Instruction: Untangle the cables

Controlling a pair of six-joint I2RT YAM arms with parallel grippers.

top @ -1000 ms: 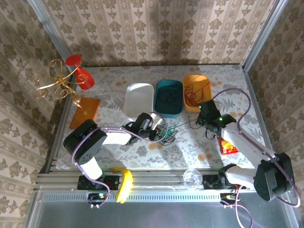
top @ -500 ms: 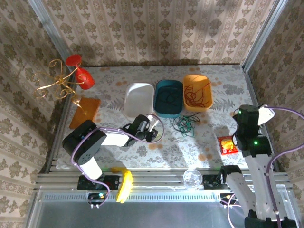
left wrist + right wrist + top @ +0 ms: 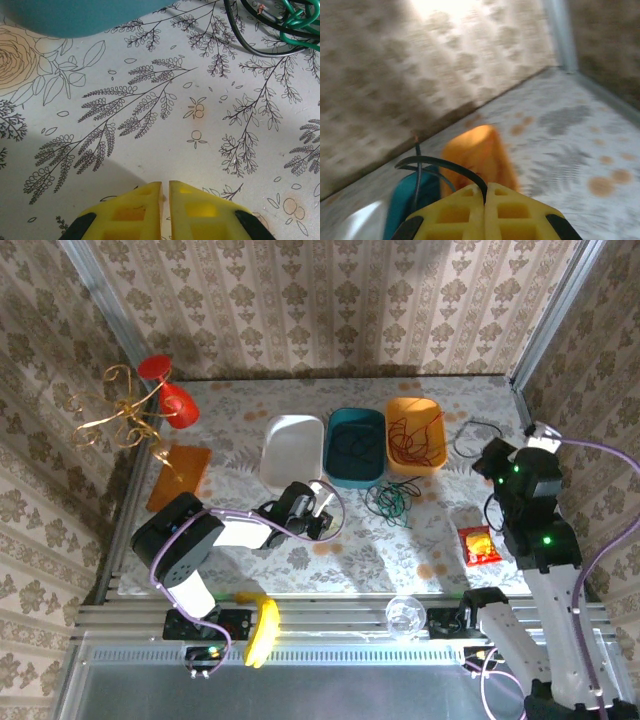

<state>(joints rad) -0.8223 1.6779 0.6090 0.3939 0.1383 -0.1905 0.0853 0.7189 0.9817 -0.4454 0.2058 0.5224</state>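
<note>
- Thin black cable (image 3: 435,161) loops from the raised right gripper (image 3: 485,186), which grips it above the floral surface (image 3: 400,550).
- A green wire tangle (image 3: 388,502) lies on the surface beside the teal plastic tray (image 3: 356,481).
- The left gripper (image 3: 165,184) is closed on nothing.

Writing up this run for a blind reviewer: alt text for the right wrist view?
The right gripper, yellow jaws shut, pinches a black cable that arcs up and left above the table. Behind it, blurred, sit an orange bin, a teal bin and the patterned wall.
</note>
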